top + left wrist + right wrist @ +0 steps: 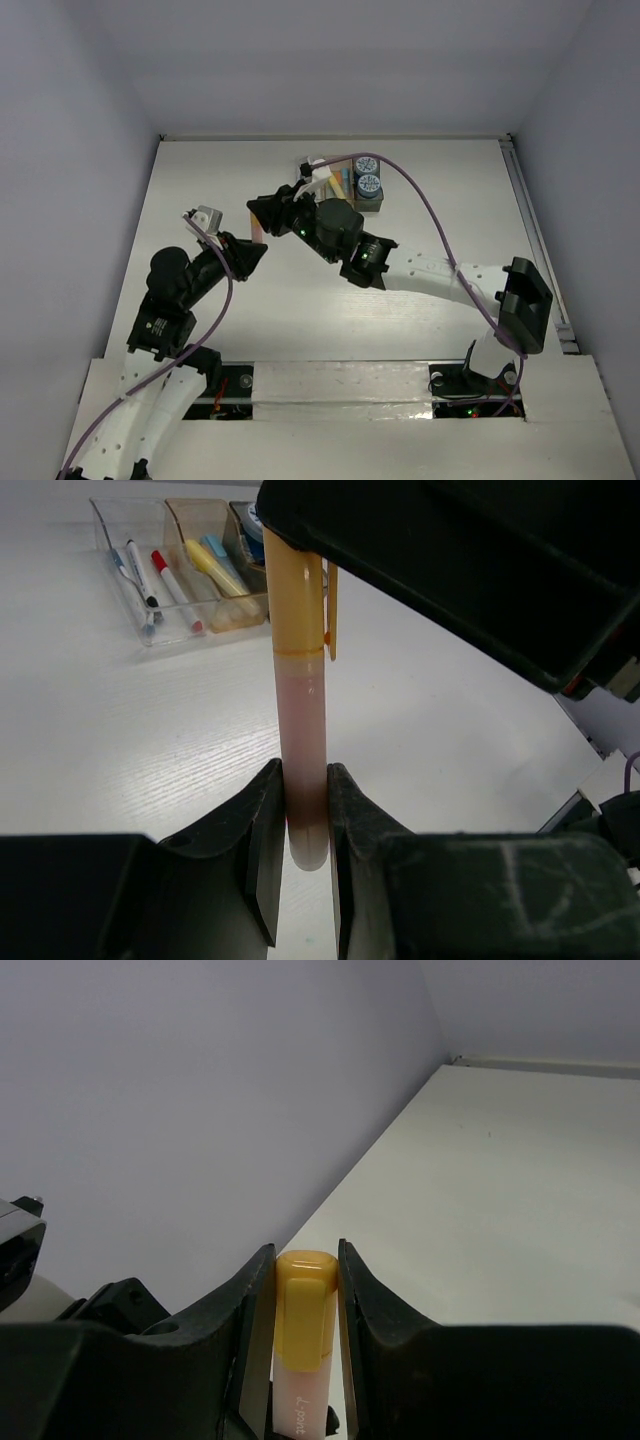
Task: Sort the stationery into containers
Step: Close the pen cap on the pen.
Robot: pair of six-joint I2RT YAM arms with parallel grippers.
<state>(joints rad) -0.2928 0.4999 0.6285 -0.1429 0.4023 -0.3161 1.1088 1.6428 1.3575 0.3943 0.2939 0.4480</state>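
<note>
Firmly, the left gripper (305,815) is closed on the pale pink barrel of a marker (302,710), near its rounded end, with both fingers pressed against it. The marker appears to be held above the table (120,740). Its barrel runs up across the left wrist view to an orange-yellow cap with a clip. That cap end is clamped by the right gripper (305,1260), whose jaws are drawn in to the cap's width and are seen touching it on both sides in the right wrist view. Thus 1 marker is gripped by 2 grippers at once, 1 at each end. From above, the 2 are seen meeting nose to nose over the middle-left of the table.

Beyond the marker, toward the far edge of the table, the containers (190,630) are set in a row of 3. In the clear bin (110,540), thin white pens (175,590) are laid, with red and dark caps among them. In the orange-tinted bin (240,615), a yellow marker (215,565) and a blue marker (218,548) are laid side by side. The dark grey bin (372,207) is largely hidden behind the right gripper in the left wrist view. In the top view, 2 round blue-white rolls (367,165) are seen in it.
</note>
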